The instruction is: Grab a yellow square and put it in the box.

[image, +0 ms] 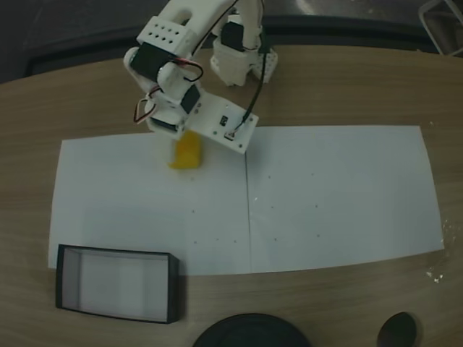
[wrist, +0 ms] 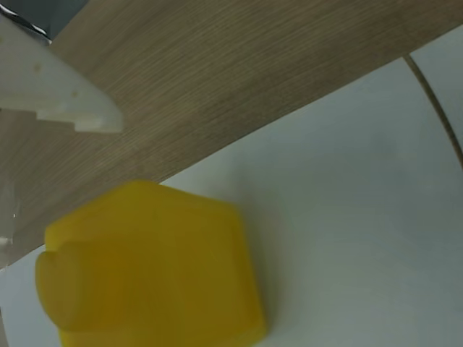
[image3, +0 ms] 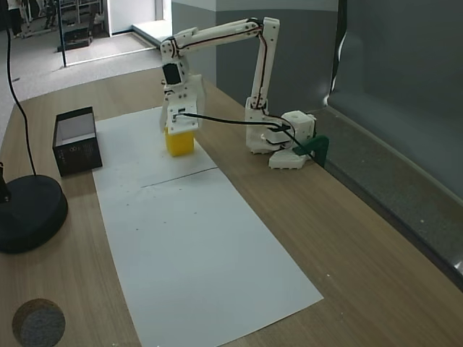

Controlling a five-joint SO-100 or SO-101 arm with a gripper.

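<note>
While the gripper (image: pixel 181 141) hovers over it, jaw state unclear, the yellow square (wrist: pixel 152 271) shows rounded, glossy edges at lower left.

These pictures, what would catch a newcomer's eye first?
The yellow square stands out, sitting on white paper near its far edge in a fixed view, with the white arm's gripper lowered right over it. The black-walled box comes next, empty at the paper's near left corner.

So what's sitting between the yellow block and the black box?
Nothing but bare white paper between the yellow square and the box, as both fixed views show.
</note>
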